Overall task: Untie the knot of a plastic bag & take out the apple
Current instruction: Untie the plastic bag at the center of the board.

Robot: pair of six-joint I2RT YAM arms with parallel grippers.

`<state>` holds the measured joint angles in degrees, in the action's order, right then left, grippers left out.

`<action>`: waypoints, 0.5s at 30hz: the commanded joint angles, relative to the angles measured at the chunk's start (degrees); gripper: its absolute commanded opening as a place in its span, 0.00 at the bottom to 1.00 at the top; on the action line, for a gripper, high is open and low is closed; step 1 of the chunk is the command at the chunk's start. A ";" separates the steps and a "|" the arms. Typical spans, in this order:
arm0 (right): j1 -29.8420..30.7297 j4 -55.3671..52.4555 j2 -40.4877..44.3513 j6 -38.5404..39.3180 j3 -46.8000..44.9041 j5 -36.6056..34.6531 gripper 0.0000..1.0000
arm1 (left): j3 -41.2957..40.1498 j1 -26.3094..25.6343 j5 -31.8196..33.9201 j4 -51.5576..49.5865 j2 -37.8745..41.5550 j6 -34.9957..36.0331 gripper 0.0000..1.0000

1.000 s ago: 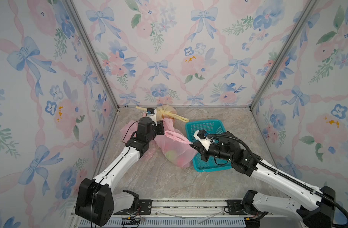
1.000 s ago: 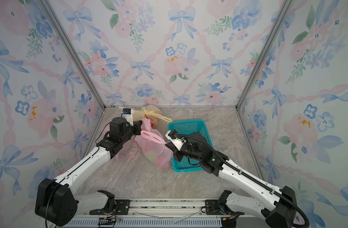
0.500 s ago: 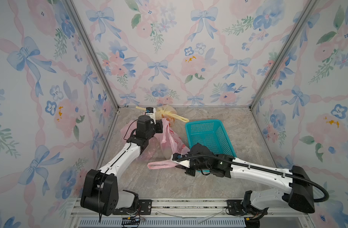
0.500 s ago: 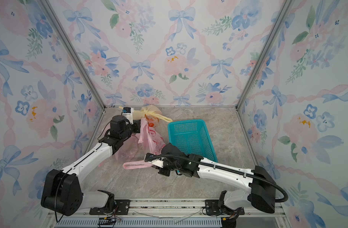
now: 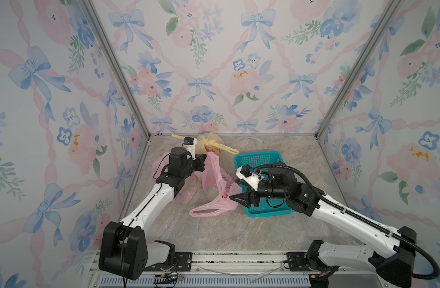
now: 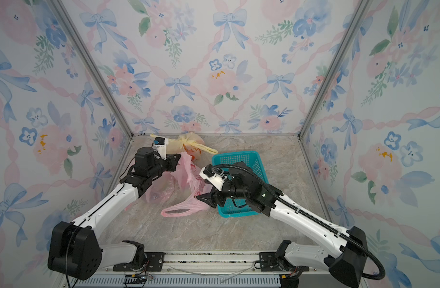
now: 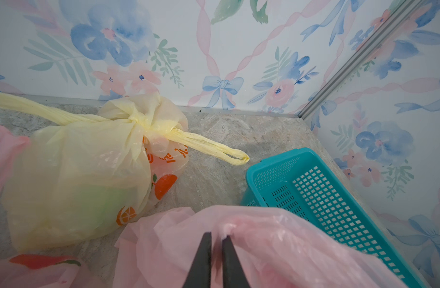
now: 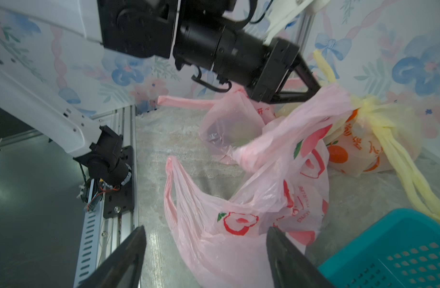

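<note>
Left hand (image 7: 216,235) tight, right hand (image 8: 205,228) wide.

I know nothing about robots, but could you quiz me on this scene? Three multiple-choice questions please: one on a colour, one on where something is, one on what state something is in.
1. What colour is the basket?
A. red
B. teal
C. black

2. Where is the yellow bag?
A. on the table near the back wall
B. inside the basket
C. at the table's front edge

3. How does the right pincer stand?
A. shut on the basket's rim
B. shut on the yellow bag's knot
C. open, gripping nothing

Answers:
1 B: its mesh walls show teal in both top views.
2 A: it sits knotted at the rear, behind the pink bag.
3 C: its jaws stand wide apart, pinching nothing.
</note>
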<state>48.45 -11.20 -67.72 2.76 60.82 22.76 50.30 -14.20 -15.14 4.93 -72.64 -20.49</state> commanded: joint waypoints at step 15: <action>-3.49 -7.28 -15.10 -8.58 13.03 -3.45 0.62 | -4.82 0.40 2.54 -14.19 16.44 0.01 0.55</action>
<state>44.95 -17.17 -85.82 -4.73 72.62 19.68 46.13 -14.20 -14.20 -5.34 -59.00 -20.84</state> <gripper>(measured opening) 0.619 0.543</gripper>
